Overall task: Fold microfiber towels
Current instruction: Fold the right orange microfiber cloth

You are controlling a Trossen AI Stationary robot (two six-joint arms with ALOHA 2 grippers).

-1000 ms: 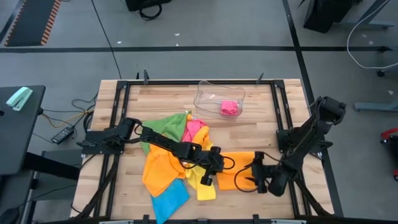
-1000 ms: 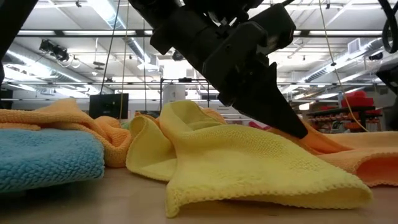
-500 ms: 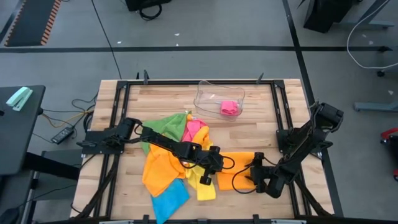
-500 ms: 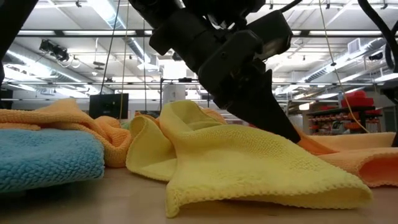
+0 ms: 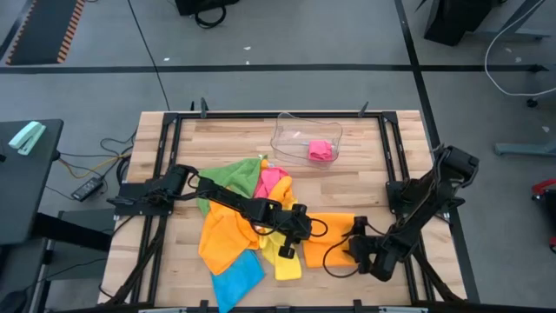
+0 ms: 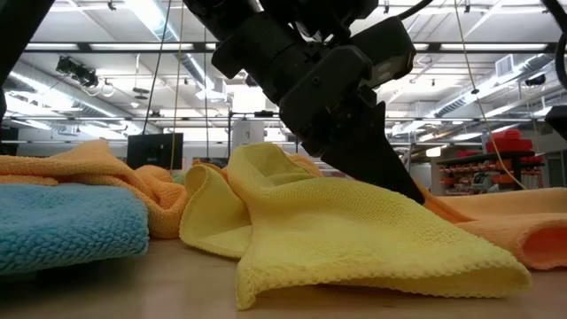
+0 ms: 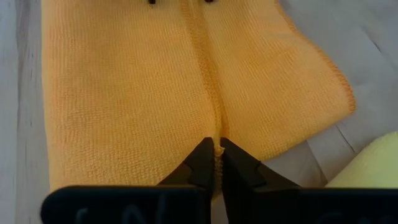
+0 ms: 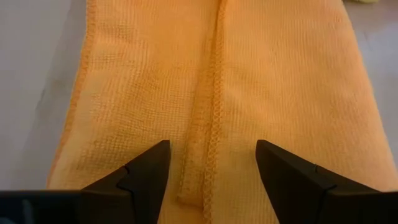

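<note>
Both arms reach low over the orange towel (image 5: 332, 236) lying flat on the worktop (image 5: 365, 165) near its front edge, right of the heaped towels (image 5: 243, 226). The left end effector (image 7: 216, 163) is nipped shut on the towel's raised seam; the right end effector (image 8: 211, 165) stands partly open, gripping nothing. Only the wrist views show that pinch and gap, and since a second ago the right arm has dipped a little lower.
</note>
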